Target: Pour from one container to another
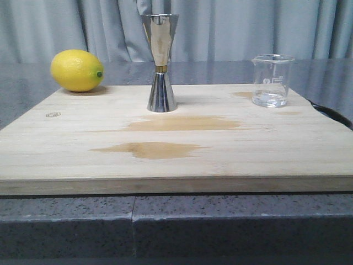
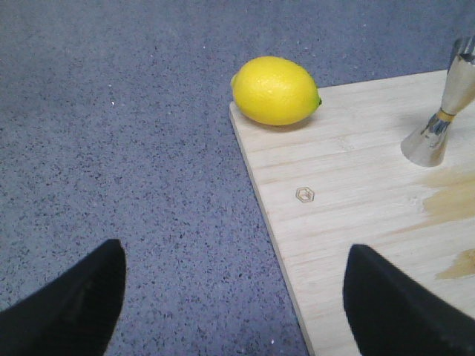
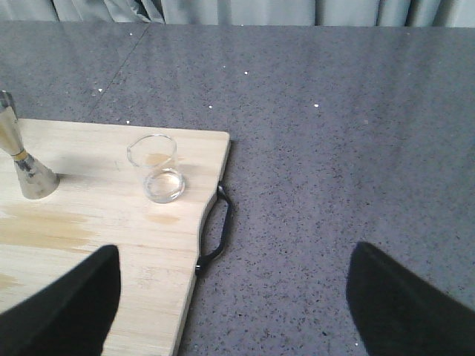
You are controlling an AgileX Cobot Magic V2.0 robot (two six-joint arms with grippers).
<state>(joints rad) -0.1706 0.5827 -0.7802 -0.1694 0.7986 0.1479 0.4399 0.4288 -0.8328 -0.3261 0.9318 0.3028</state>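
Note:
A small clear glass beaker (image 1: pixel 272 80) stands upright at the back right of the wooden board (image 1: pixel 176 160), with a little clear liquid in its bottom; the right wrist view shows the beaker (image 3: pixel 159 169) near the board's corner. The steel hourglass jigger (image 1: pixel 160 62) with a gold waist band stands upright at the board's back middle, and the jigger (image 2: pixel 441 111) shows partly in the left wrist view. My left gripper (image 2: pixel 234 297) hangs open over the board's left edge, far from both. My right gripper (image 3: pixel 234 293) hangs open over the board's right edge, empty.
A yellow lemon (image 1: pixel 77 70) lies at the board's back left corner. Two brownish wet stains (image 1: pixel 165 135) mark the board's middle. A black wire handle (image 3: pixel 215 230) sticks out from the board's right side. Grey speckled counter (image 3: pixel 341 133) surrounds the board; curtains hang behind.

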